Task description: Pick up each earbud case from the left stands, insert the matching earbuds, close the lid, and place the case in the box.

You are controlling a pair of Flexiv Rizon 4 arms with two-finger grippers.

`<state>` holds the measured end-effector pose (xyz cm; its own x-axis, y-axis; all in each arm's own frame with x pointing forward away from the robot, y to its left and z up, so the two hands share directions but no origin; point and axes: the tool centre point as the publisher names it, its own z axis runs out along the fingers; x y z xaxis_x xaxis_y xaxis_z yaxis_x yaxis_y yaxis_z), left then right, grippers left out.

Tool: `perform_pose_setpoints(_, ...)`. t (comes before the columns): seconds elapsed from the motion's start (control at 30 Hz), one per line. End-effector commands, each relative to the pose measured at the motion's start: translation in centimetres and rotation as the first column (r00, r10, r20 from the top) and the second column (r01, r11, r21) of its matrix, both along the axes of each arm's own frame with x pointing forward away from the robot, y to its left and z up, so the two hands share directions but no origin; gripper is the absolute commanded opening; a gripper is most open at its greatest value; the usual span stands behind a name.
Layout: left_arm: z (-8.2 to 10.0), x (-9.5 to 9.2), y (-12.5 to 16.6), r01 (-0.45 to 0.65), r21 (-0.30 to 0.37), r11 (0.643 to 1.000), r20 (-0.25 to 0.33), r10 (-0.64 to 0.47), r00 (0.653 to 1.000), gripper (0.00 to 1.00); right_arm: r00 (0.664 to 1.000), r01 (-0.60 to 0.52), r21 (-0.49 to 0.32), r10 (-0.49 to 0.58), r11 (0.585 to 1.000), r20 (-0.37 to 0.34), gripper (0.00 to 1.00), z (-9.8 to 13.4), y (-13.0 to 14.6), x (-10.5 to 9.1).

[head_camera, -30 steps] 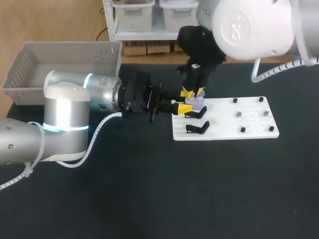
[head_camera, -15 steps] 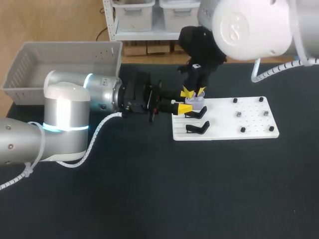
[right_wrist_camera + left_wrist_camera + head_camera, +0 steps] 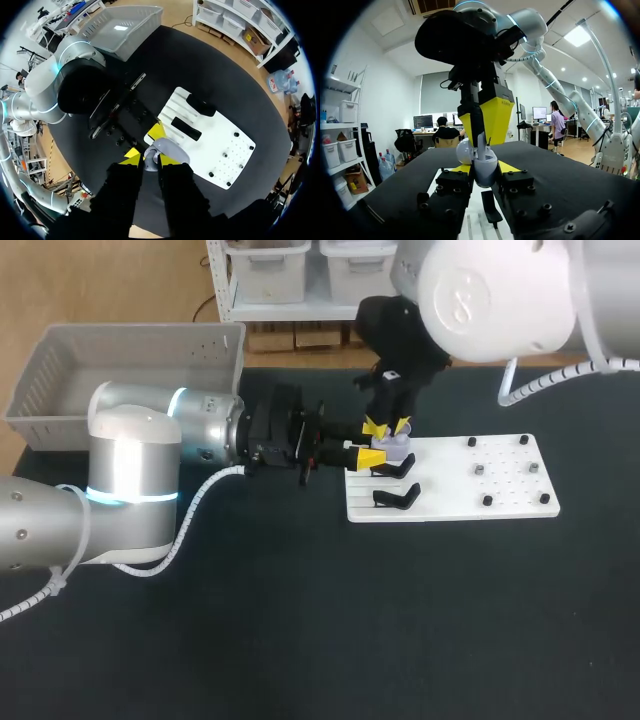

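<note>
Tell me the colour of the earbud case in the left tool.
The earbud case is pale lavender-grey; it shows best in the left wrist view.

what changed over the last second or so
Almost nothing. The right arm leaned slightly toward the left arm's side. Its hand still pinches an earbud at the open earbud case. The left hand still grips the case over the white board. Nothing was grabbed or released.
</note>
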<state>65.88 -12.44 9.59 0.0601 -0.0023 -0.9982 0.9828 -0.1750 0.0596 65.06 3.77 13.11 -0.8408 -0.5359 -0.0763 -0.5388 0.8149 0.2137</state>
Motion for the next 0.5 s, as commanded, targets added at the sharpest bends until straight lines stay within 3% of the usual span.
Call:
perform_pose_setpoints(0.03,0.0,-0.1,0.0,-0.004,-0.002,1.0,0.003,0.004,1.0,0.0,1.0,0.0,-0.005,0.0,1.0,-0.006,0.02,-0.1,0.1,0.1)
perform_pose_setpoints(0.07,0.0,-0.1,0.0,-0.004,-0.002,1.0,0.003,0.004,1.0,0.0,1.0,0.0,-0.005,0.0,1.0,-0.007,0.43,0.0,0.1,0.0)
perform_pose_setpoints(0.1,0.0,-0.1,0.0,-0.004,-0.002,1.0,0.003,0.004,1.0,0.0,1.0,0.0,-0.004,0.0,1.0,-0.008,1.0,0.1,0.0,-0.1)
perform_pose_setpoints(0.5,0.0,-0.1,0.0,-0.004,-0.002,1.0,0.003,0.004,1.0,0.0,1.0,-0.011,0.083,0.011,0.996,-0.002,1.0,4.2,-0.8,-3.1)
